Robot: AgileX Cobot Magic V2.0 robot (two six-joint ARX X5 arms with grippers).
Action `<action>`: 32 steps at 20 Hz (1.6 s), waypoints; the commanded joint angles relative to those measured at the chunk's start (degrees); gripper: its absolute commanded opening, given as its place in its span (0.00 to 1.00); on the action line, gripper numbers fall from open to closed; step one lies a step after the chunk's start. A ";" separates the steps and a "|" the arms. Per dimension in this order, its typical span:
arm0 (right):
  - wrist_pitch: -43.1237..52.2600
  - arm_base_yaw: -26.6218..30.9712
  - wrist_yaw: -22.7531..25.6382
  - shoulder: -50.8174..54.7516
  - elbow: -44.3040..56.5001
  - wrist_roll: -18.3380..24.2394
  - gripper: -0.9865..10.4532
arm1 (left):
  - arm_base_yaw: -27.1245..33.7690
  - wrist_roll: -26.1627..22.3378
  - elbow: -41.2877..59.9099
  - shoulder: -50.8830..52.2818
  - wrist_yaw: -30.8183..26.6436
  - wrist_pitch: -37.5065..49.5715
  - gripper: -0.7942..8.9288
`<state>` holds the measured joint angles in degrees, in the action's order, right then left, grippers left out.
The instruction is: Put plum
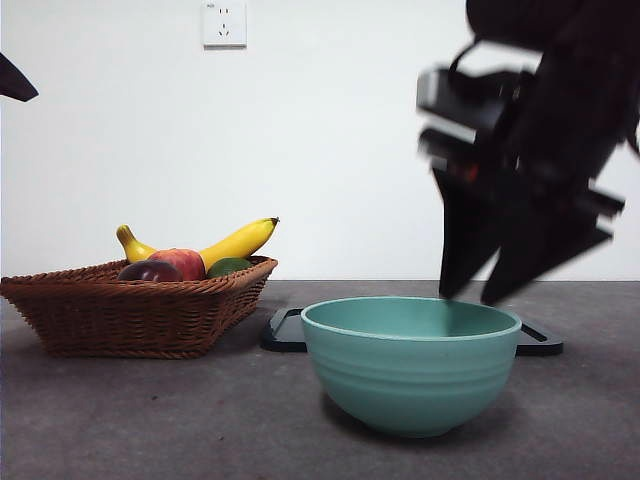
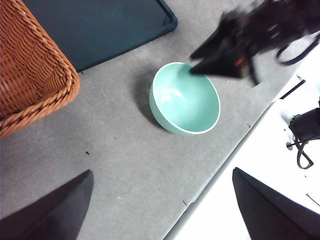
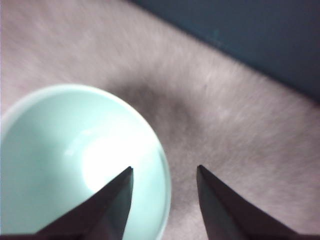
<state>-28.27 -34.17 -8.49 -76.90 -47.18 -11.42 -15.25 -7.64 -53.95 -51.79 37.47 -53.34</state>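
— 2 arms show in the front view, yes?
— Yes. 1 is only a black tip at the top corner. The other, big, dark and blurred, is the right gripper (image 1: 470, 295); it hangs just above the rim of the round pale-green ceramic bowl (image 1: 411, 365), on the bowl's right side. Its 2 jaws are spread, nothing between them.
— And the plum?
— The round, glossy, dark maroon plum (image 1: 150, 271) lies in the brown woven wicker basket (image 1: 110, 315) toward the worktop's left edge, touching the red-and-yellow apple (image 1: 183, 262). A yellow curved banana (image 1: 238, 241) and a dark green fruit (image 1: 228, 266) lie behind them. A flat dark tray (image 1: 285, 330) sits behind the bowl.
— Left wrist view?
— The left gripper (image 2: 162, 200) is high over the grey worktop (image 2: 120, 165), jaws spread wide and empty. Beyond them the bowl (image 2: 182, 112) is empty, with the right gripper (image 2: 200, 62), blurred, at its rim. The basket's wall (image 2: 35, 80) shows at 1 side, the dark tray (image 2: 100, 25) beside it. The plum cannot be seen here.
— Right wrist view?
— The right gripper (image 3: 165, 172) has its 2 jaws apart, straddling the bowl's rim (image 3: 162, 165): 1 jaw over the pale inside, the other over the grey worktop (image 3: 235, 125). The dark tray (image 3: 250, 35) fills the far corner. All is blurred.
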 commanded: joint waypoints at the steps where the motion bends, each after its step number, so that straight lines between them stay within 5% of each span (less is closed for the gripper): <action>1: -2.58 -0.46 1.40 3.72 -3.67 -0.02 0.27 | -0.20 -0.63 -1.01 -0.37 0.28 0.57 0.53; 16: -28.44 -0.52 -0.87 30.32 -14.88 4.59 0.26 | -0.20 -0.50 -1.01 -0.37 0.28 0.22 0.53; 23: -32.06 -0.52 -10.60 36.46 -12.66 4.35 0.26 | -0.20 -0.44 -1.01 -0.35 0.28 0.13 0.53; 32: -33.40 -0.55 -10.62 36.59 -12.59 4.42 0.26 | -0.20 -0.44 -1.01 -0.37 0.28 0.13 0.53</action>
<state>-62.04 -34.20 -19.09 -40.10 -59.46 -7.49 -15.25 -7.64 -53.95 -51.77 37.47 -53.56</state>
